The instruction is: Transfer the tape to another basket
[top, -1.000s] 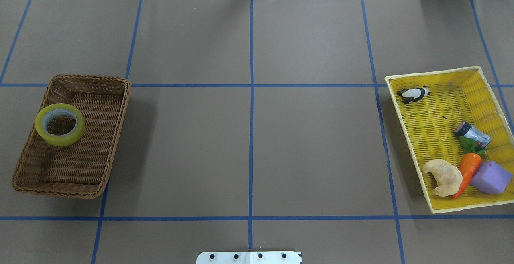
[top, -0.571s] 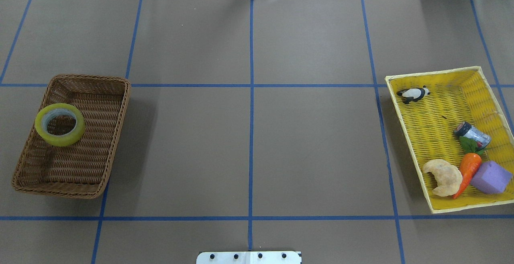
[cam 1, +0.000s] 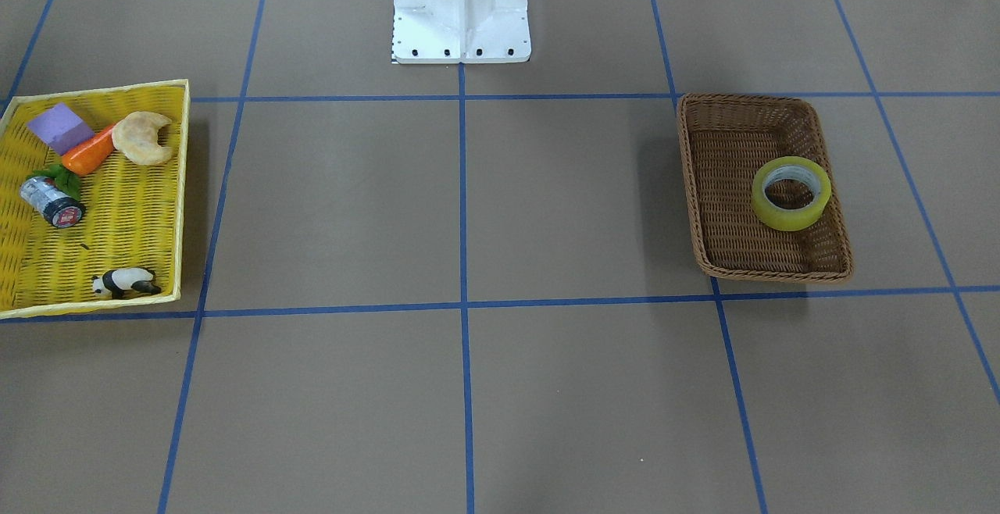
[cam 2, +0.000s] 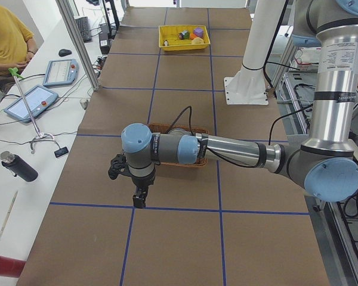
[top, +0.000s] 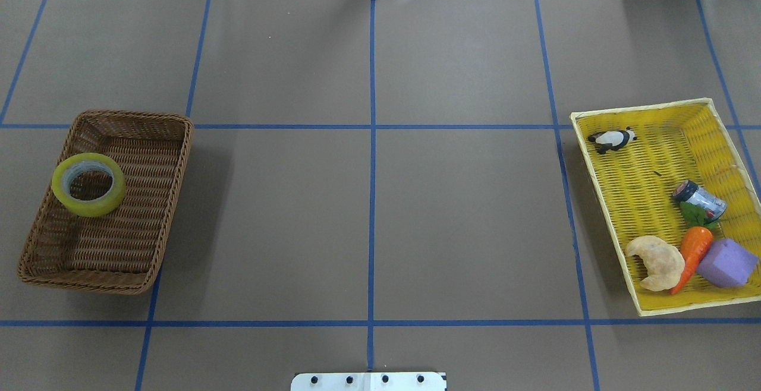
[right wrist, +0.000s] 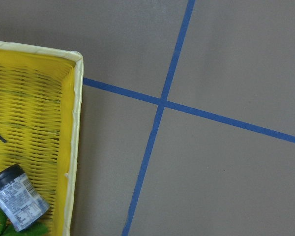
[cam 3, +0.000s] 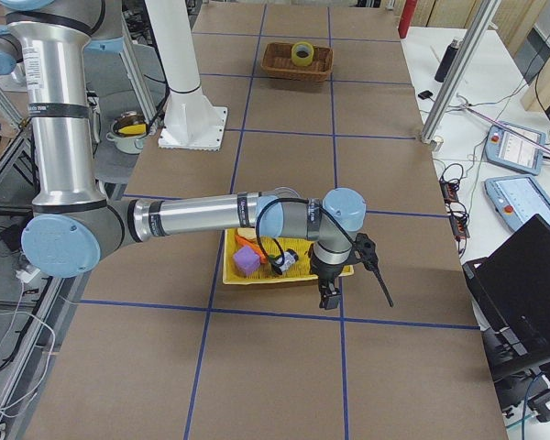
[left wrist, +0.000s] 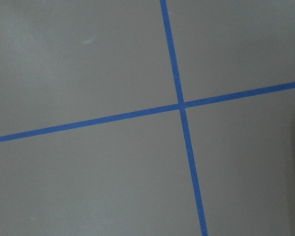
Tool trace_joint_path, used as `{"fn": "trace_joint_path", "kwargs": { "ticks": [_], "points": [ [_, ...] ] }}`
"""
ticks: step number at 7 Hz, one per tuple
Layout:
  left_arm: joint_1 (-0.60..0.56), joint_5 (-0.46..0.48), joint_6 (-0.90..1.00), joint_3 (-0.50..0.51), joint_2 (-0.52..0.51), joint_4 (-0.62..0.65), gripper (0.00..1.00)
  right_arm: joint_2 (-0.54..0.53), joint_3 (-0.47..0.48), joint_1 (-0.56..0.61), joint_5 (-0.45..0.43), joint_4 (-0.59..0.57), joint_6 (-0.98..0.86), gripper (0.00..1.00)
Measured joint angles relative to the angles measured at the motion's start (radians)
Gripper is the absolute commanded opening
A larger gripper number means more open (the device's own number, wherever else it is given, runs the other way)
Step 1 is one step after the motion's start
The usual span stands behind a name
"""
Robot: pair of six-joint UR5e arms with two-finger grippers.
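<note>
The yellow-green tape leans in the brown wicker basket at the table's left, against the basket's left wall. Both also show in the front-facing view, the tape in the basket, and far off in the right side view. My left gripper hangs over bare table beyond the basket's outer side; I cannot tell if it is open. My right gripper hangs just beyond the yellow tray's outer edge; I cannot tell its state. Neither gripper shows in the overhead view.
A yellow woven tray at the table's right holds a toy panda, a small labelled jar, a carrot, a croissant and a purple block. The robot's white base stands at the middle near edge.
</note>
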Motion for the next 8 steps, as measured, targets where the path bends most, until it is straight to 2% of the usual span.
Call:
{"fn": "trace_joint_path", "kwargs": {
  "ticks": [8],
  "points": [
    [0.001, 0.003, 0.004, -0.004, 0.005, -0.04, 0.98, -0.012, -0.002, 0.002, 0.006, 0.012, 0.004, 1.0]
  ]
}}
